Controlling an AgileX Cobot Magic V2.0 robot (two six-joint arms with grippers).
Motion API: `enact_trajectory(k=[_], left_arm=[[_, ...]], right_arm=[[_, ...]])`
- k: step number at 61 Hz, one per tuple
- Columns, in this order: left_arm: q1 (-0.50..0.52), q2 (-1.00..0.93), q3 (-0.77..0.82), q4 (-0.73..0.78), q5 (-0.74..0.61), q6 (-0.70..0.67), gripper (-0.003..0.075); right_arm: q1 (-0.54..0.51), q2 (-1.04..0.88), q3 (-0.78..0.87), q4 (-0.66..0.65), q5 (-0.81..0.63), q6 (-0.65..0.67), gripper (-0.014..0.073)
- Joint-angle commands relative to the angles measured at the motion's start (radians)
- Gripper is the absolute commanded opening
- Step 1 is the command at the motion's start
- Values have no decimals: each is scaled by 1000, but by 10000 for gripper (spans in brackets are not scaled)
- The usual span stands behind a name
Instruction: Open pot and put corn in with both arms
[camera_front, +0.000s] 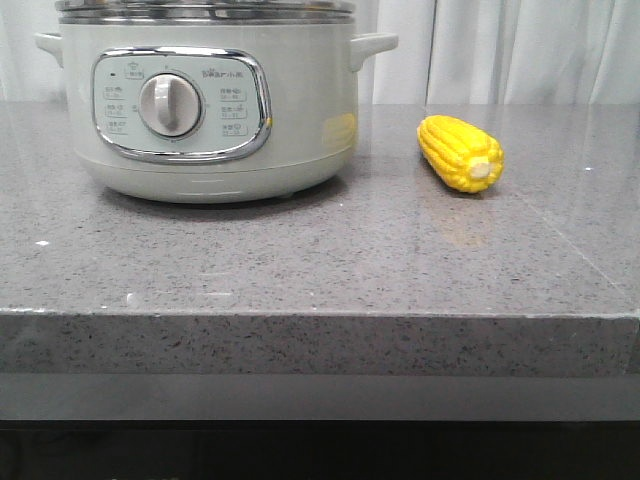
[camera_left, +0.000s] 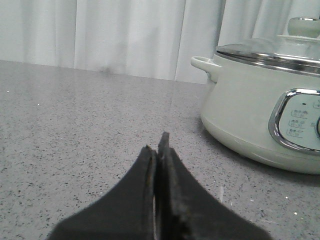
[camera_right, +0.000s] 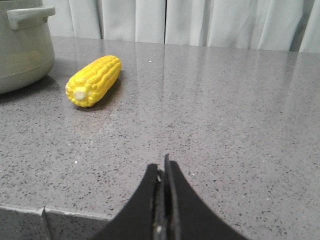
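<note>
The pale grey-green pot (camera_front: 205, 110) stands at the back left of the counter, its dial panel facing me. Its glass lid (camera_left: 270, 50) with a knob (camera_left: 303, 26) is on. The yellow corn (camera_front: 460, 152) lies on the counter to the pot's right, stub end toward me. It also shows in the right wrist view (camera_right: 94, 80), beside the pot (camera_right: 22, 47). My left gripper (camera_left: 157, 145) is shut and empty, low over the counter left of the pot (camera_left: 260, 115). My right gripper (camera_right: 162, 167) is shut and empty near the counter's front edge, apart from the corn. Neither gripper shows in the front view.
The grey speckled stone counter (camera_front: 320, 260) has its front edge (camera_front: 320, 318) close to me. White curtains (camera_front: 520, 50) hang behind it. A seam in the counter runs near the front edge in the right wrist view (camera_right: 45, 217).
</note>
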Motion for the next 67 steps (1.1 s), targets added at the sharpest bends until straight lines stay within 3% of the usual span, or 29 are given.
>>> enact_trajectory(k=[1, 23, 33, 55, 67], left_arm=[[-6, -14, 12, -8, -83, -5, -20], [-6, -14, 12, -8, -83, -5, -20], [-6, -14, 12, 39, -176, -3, -20], [-6, -14, -17, 29, -203, -5, -20], [-6, -4, -203, 15, -58, -7, -20]], right_arm=[[-6, -21, -11, -4, -86, -6, -68], [-6, -21, -11, -4, -86, -6, -68], [-6, -21, -11, -4, -86, -6, -68], [-6, -21, -34, 14, -104, 6, -68], [-6, -16, -180, 22, -4, 7, -68]])
